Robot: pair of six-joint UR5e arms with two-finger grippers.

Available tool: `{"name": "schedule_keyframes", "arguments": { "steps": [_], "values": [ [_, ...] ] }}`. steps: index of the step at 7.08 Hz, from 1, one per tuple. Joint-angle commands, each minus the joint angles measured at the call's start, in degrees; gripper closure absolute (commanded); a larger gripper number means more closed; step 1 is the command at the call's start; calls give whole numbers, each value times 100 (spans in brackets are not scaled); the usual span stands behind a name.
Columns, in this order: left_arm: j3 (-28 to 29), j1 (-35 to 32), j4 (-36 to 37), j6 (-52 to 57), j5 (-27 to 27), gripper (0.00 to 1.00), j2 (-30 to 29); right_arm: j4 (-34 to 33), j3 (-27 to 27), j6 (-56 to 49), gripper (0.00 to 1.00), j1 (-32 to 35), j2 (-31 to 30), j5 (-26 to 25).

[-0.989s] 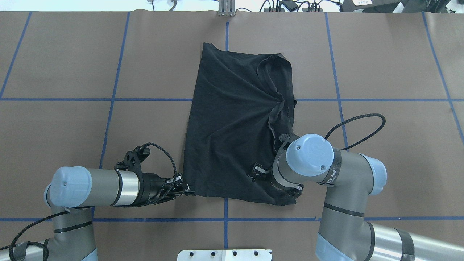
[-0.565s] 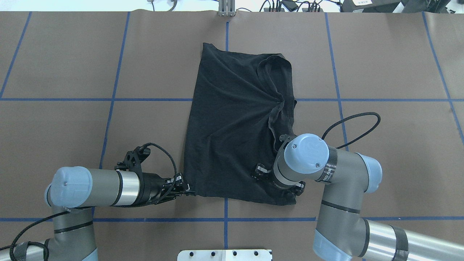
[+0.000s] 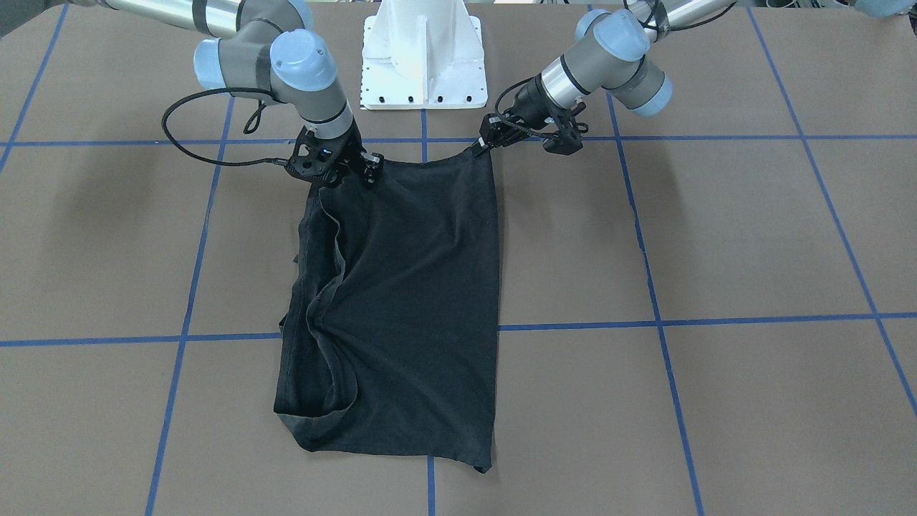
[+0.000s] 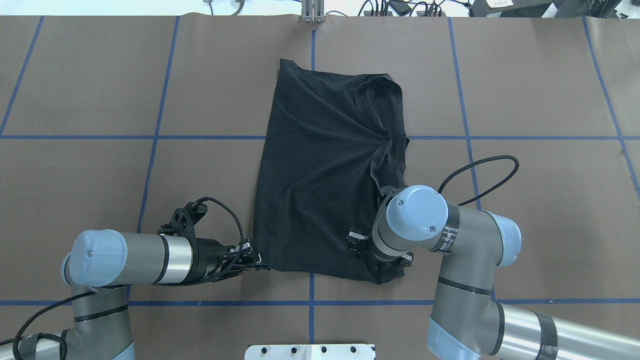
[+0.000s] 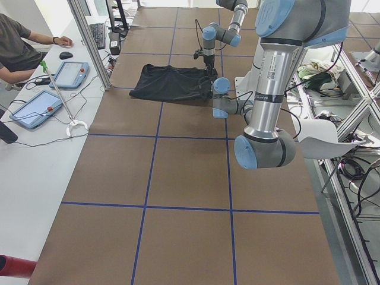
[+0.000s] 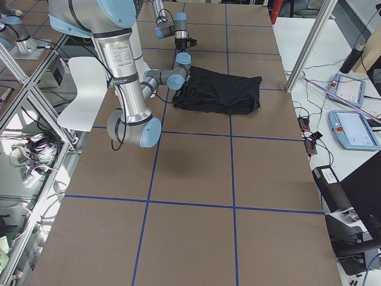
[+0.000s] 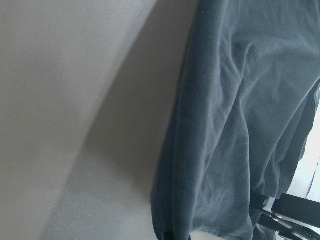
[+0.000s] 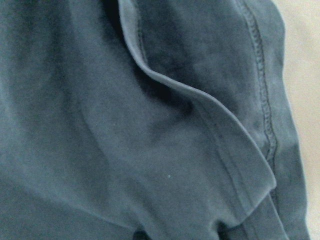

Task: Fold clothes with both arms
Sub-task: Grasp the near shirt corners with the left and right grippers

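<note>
The black T-shirt [image 4: 320, 175] lies folded lengthwise on the brown table, its collar band curling along the right side. No graphic or logo shows. My left gripper [image 4: 257, 261] lies low at the shirt's near-left corner, shut on the hem; in the front-facing view this gripper [image 3: 481, 145] pinches the corner. My right gripper [image 3: 337, 175] points down on the near-right corner, closing on bunched cloth. From overhead it is mostly hidden under its wrist [image 4: 417, 217]. Both wrist views show dark fabric [image 7: 240, 125] [image 8: 100, 125].
The white pedestal base [image 3: 423, 57] stands just in front of the shirt's near edge. A black cable loop [image 4: 490, 170] arcs off the right wrist. Blue tape lines grid the table. A person [image 5: 18, 47] sits at a side desk with tablets [image 5: 35, 110].
My right arm has come down a little, its gripper closing on the shirt's near-right corner. The left arm has stayed put.
</note>
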Motion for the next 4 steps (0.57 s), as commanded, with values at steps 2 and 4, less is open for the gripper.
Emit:
{"name": "schedule_keyframes", "arguments": {
  "steps": [2, 4],
  "values": [
    [0, -9, 0, 0, 7, 100, 0, 31, 81, -1, 100, -4, 54, 117],
    [-9, -18, 0, 0, -2, 100, -8, 66, 151, 17, 100, 31, 46, 117]
  ]
}}
